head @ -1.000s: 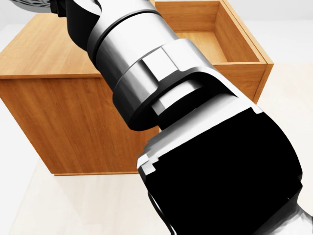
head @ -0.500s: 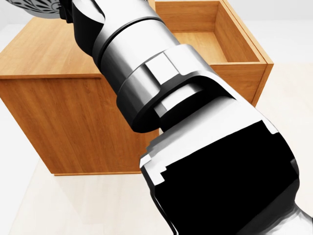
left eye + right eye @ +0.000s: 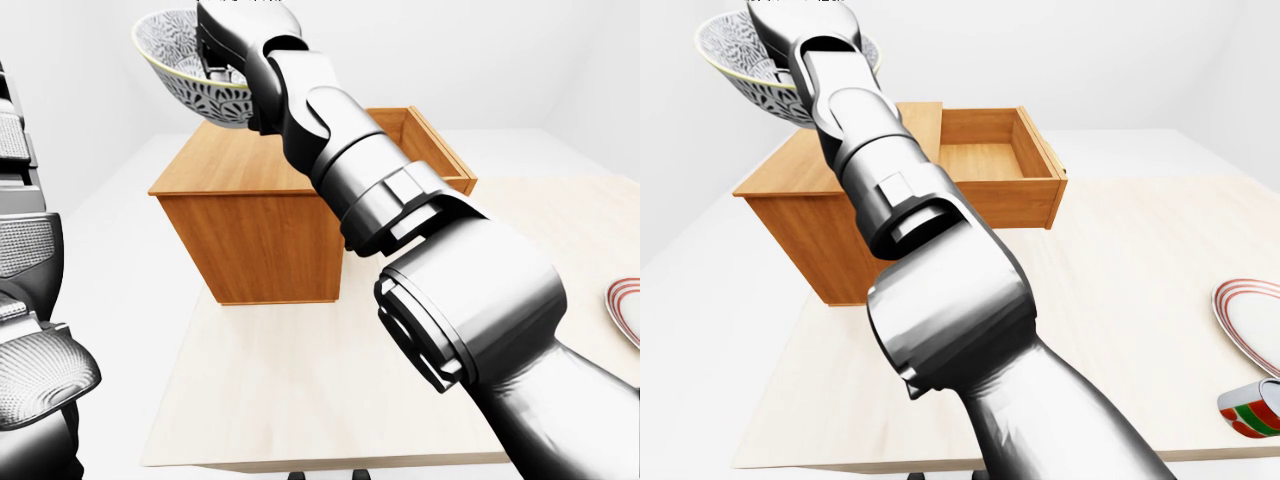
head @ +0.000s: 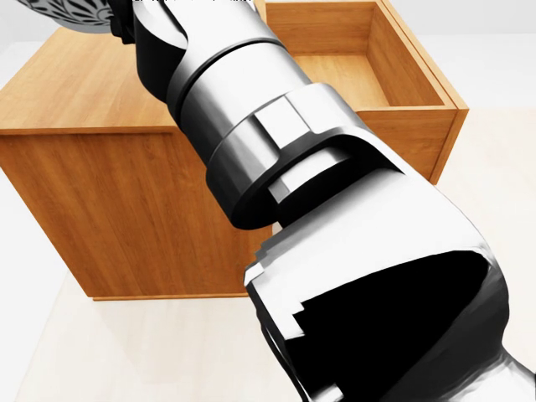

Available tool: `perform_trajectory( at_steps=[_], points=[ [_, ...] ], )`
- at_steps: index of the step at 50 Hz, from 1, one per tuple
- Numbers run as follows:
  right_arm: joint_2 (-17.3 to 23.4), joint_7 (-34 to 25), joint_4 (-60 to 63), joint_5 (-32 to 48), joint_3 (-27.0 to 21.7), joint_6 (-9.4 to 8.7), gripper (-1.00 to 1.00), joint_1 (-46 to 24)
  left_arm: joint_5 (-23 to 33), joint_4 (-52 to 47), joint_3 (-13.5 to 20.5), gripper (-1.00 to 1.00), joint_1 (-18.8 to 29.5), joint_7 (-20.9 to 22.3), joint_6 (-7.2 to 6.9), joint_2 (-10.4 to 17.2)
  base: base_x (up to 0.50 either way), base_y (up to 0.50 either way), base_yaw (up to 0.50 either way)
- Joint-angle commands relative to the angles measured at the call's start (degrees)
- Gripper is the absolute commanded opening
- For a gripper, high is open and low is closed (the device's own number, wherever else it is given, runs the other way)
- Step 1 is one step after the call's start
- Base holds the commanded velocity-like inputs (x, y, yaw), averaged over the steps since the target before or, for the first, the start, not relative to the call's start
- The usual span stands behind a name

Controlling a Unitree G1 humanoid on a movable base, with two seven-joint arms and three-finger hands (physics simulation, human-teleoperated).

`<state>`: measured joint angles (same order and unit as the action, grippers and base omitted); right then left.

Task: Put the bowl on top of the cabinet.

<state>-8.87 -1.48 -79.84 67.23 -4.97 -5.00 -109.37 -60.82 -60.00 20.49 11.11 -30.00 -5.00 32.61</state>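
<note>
The right robot hand (image 3: pixel 224 60) grips the round, leaf-patterned bowl (image 3: pixel 172 62) above the boxy wooden cabinet (image 3: pixel 250 235).

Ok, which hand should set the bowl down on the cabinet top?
Right. The right hand holds the bowl above the cabinet top; the left hand is high up at the left-eye view's left edge, far from it.

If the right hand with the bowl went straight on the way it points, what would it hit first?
Probably nothing: past the right hand and bowl only blank white shows, depth unclear. The cabinet lies below.
</note>
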Motion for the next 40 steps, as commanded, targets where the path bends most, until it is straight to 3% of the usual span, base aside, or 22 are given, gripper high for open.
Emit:
perform_trajectory(
  at_steps=[1,14,40],
  points=[
    [0.1,2.3,0.5,-0.9,0.4,0.00,-0.97,0.2,-0.4,0.0,0.0,1.00,0.1,0.0,0.00,0.1,0.00,0.00,0.00],
    [0.0,2.4,0.5,-0.5,0.2,0.00,-0.97,0.6,1.0,0.0,0.2,1.00,-0.1,0.0,0.00,-0.6,0.00,0.00,0.00],
    [-0.3,2.4,0.5,0.1,0.5,0.00,-0.97,1.8,-1.6,0.0,0.1,1.00,0.2,0.0,0.00,0.7,0.00,0.00,0.00]
  ],
)
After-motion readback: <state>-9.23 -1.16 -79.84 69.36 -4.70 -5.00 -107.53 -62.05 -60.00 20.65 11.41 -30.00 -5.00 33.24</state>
